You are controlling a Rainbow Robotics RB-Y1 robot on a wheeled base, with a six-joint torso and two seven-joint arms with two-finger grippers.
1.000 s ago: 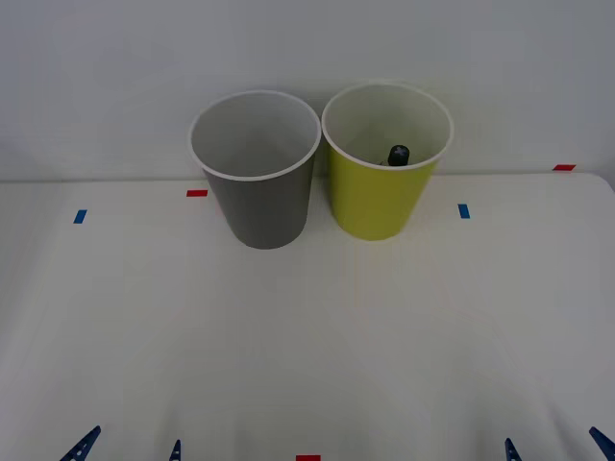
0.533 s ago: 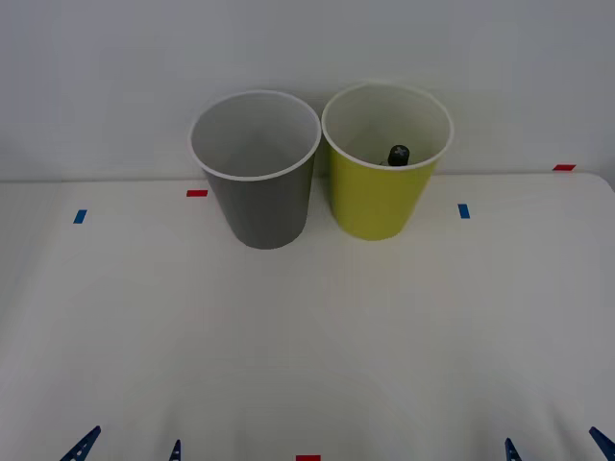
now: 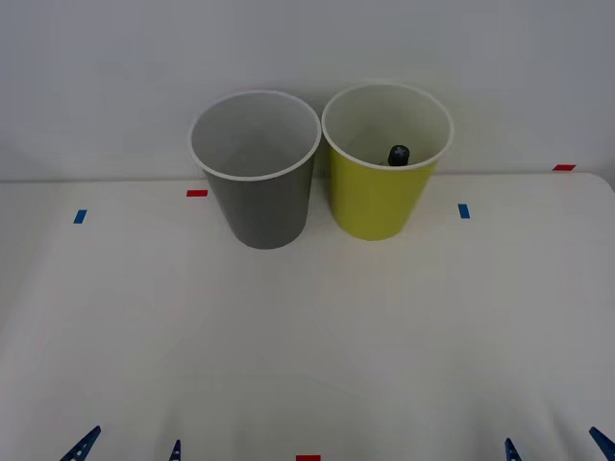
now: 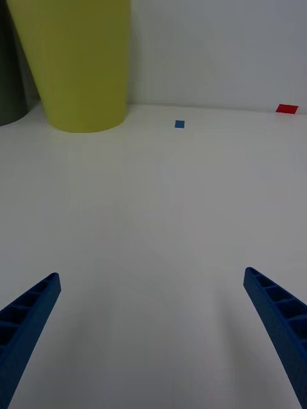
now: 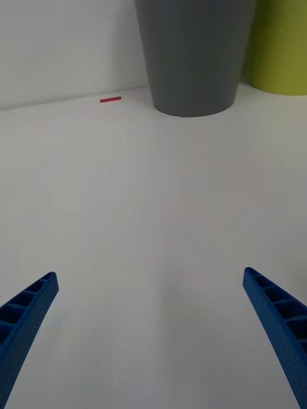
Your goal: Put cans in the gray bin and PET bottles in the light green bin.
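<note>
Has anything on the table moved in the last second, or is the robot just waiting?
Nothing visibly changed. The gray bin and light green bin stand side by side, the bottle's black cap showing inside the green one. The left gripper and right gripper stay open at the near edge of the table.

Gray bin (image 3: pixel 258 206), yellow-green bin (image 3: pixel 378 200), both white inside; seemingly black cap (image 3: pixel 399 154).

- A smooth, matt surface is seen on the gray bin (image 3: pixel 259 202) and the light green bin (image 3: pixel 378 197).
- The white table (image 3: pixel 307 336) looks matt.
- The blue fingers (image 5: pixel 25 319) are ribbed.
</note>
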